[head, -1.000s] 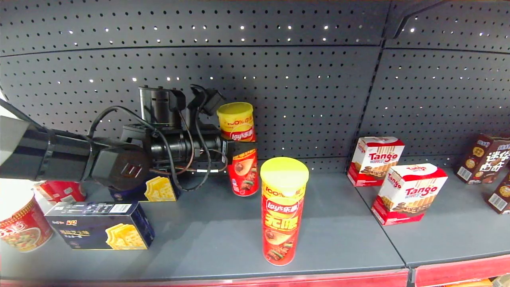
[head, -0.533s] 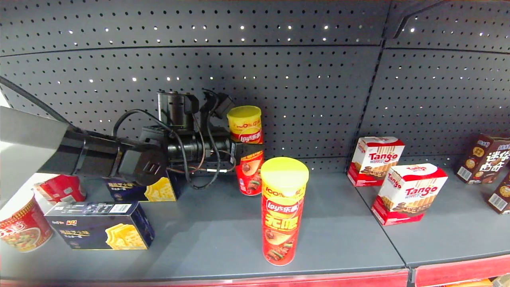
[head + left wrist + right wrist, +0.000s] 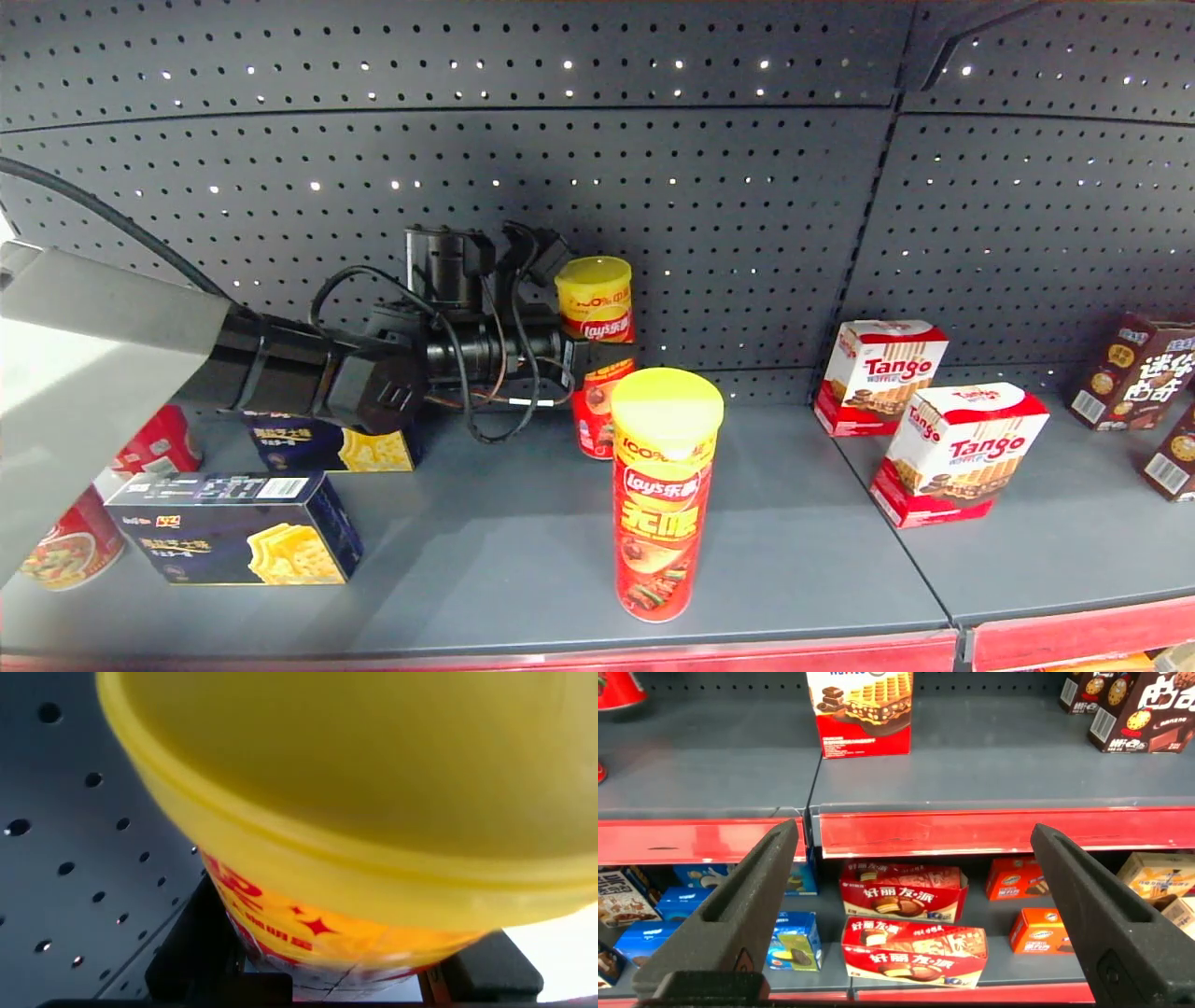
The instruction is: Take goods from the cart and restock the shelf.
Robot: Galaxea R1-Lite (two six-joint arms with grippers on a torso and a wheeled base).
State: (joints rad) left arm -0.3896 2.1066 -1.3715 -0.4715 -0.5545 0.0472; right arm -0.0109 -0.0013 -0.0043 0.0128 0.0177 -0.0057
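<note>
The shelf (image 3: pixel 485 560) has its widest bare stretch between the front chip can (image 3: pixel 667 495) and the front blue cracker box (image 3: pixel 238 527). A narrower bare gap lies between that can and the two red-and-white wafer boxes (image 3: pixel 962 453) to the robot's right. A red strip runs along the shelf's front edge. The perforated back wall (image 3: pixel 747 233) closes the rear.

The left tool (image 3: pixel 597 355) reaches in from the left, just in front of the back wall. It is pinching the held chip can (image 3: pixel 596 299) around the middle, and the can stands upright. The can's lower end is close to the deck, partly hidden behind the front chip can, so I cannot tell whether it touches. In the left wrist view its yellow lid (image 3: pixel 355 812) sits right against the camera, with dark fingers (image 3: pixel 196 952) at its sides.

The front chip can stands directly before the held one, near the shelf's edge. A second blue cracker box (image 3: pixel 327 443) sits beneath the left arm. Red noodle cups (image 3: pixel 65 551) stand at the far left and brown boxes (image 3: pixel 1130 369) at the far right.

The right tool (image 3: pixel 915 835) is spread wide with nothing between its fingers, and it faces a red price rail (image 3: pixel 999 831). The shelf below that rail holds red pie boxes (image 3: pixel 915 947), blue boxes (image 3: pixel 794 943) and orange boxes (image 3: pixel 1046 933).
</note>
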